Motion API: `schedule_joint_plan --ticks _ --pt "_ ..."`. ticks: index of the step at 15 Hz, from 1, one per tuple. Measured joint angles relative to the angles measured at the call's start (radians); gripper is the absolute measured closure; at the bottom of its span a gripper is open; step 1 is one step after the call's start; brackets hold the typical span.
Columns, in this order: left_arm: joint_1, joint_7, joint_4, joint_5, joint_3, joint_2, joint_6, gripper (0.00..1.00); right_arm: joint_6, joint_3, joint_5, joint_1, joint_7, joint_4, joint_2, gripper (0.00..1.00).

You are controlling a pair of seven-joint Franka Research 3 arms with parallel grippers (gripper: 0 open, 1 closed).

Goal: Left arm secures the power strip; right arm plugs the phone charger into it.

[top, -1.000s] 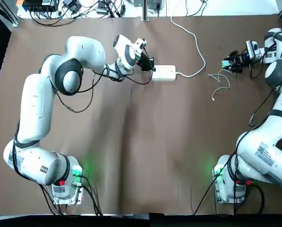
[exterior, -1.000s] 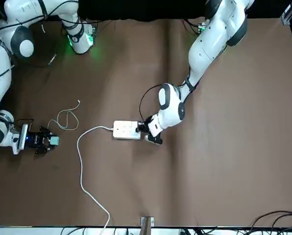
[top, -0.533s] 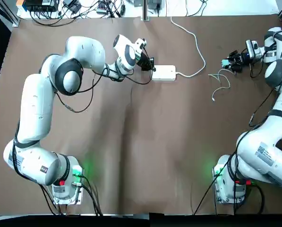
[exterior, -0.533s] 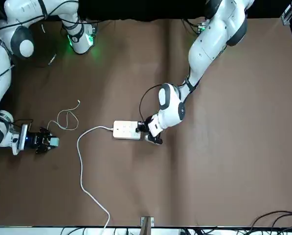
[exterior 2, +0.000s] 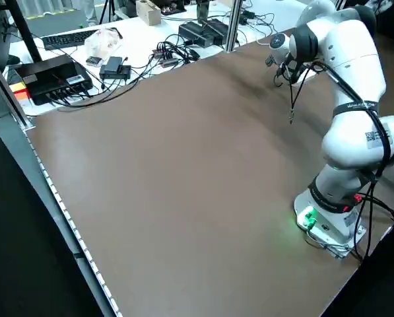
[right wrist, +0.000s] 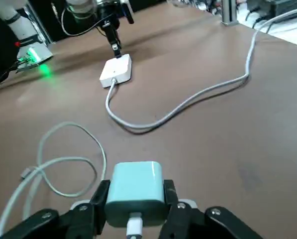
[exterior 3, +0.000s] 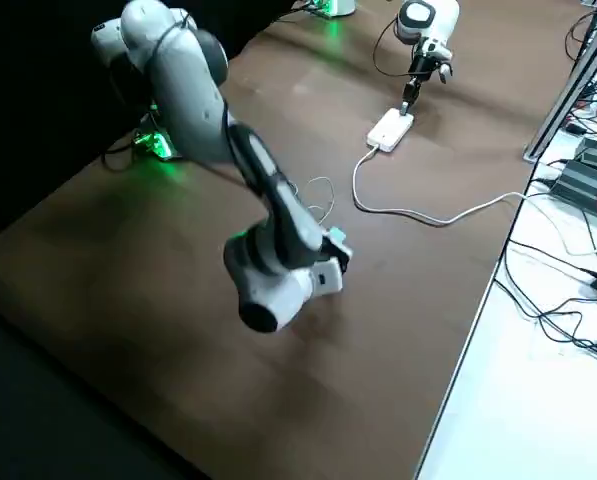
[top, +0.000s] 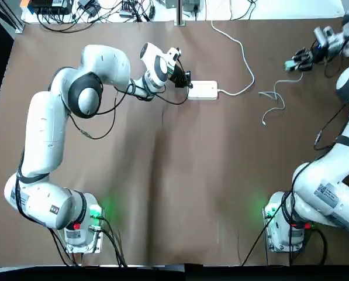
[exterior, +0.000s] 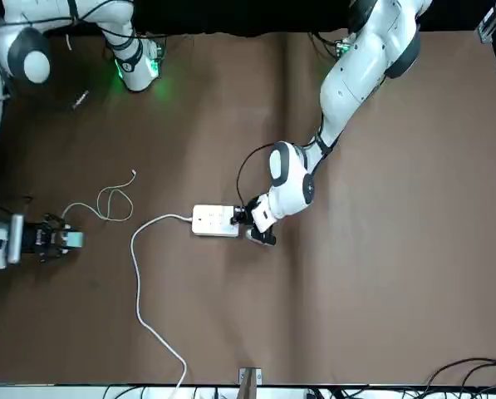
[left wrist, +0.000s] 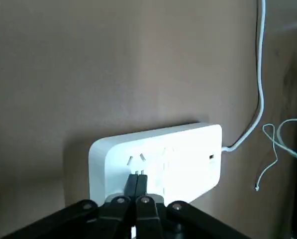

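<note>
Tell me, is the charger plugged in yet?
Not yet. Done: the left pincer, fingers together, presses on the end of the power strip. In hand: the right pincer grips the teal phone charger, lifted off the table, far from the strip. Left: carry it over and push it in.

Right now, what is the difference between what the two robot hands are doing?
The left gripper has its fingers shut together, tips pressed on the end of the power strip lying on the table. The right gripper is far off over the open table, shut on the teal phone charger, whose thin cable trails onto the table. The left one pins; the right one carries. Both are black two-finger grippers.
</note>
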Motion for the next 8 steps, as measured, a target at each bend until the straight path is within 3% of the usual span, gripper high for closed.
schedule_joint_plan --ticks 3,4,8 --pt "0.000 0.000 0.000 0.000 0.000 0.000 0.000 0.99 -0.007 0.000 -0.077 0.026 0.194 -0.002 -0.148 0.52" --pt "-0.001 0.000 0.001 0.000 0.001 0.000 0.001 0.99 -0.012 0.000 -0.127 0.046 0.350 -0.006 -0.234 0.52" --pt "-0.002 0.000 0.001 0.000 0.002 0.000 0.002 0.99 -0.009 0.001 -0.209 0.133 0.660 -0.013 -0.351 0.52"
